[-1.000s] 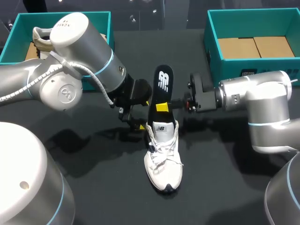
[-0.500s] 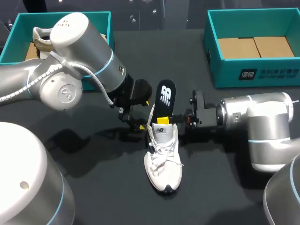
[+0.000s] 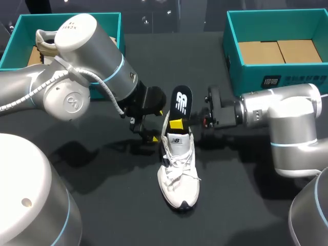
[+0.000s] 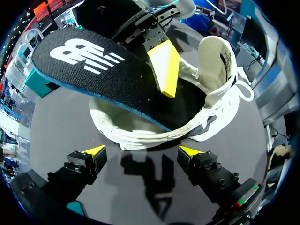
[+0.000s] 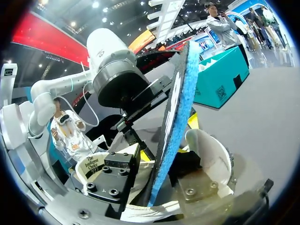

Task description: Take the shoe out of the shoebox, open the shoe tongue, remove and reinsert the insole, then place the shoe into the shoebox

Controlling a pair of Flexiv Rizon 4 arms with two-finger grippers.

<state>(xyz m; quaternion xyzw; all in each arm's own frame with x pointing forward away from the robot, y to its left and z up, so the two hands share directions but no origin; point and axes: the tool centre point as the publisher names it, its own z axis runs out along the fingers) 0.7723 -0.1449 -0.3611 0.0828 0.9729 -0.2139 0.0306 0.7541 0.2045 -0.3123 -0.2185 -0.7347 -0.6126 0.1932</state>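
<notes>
Looking down over the dark tabletop, I see two teal cardboard shoeboxes at the far corners: the left one holds a beige shoe, and the right one shows only its brown cardboard floor. The big grey left arm comes in from the left and the grey right arm from the right, and they meet over the middle. There a white lace-up sneaker sits on the tabletop, outside both boxes, toe toward the robot. A black insole with a white logo stands up out of its opening, lower end down inside the shoe. The right gripper pinches that insole between its yellow tips. The left gripper hangs by the heel, fingers spread wide and holding nothing.
</notes>
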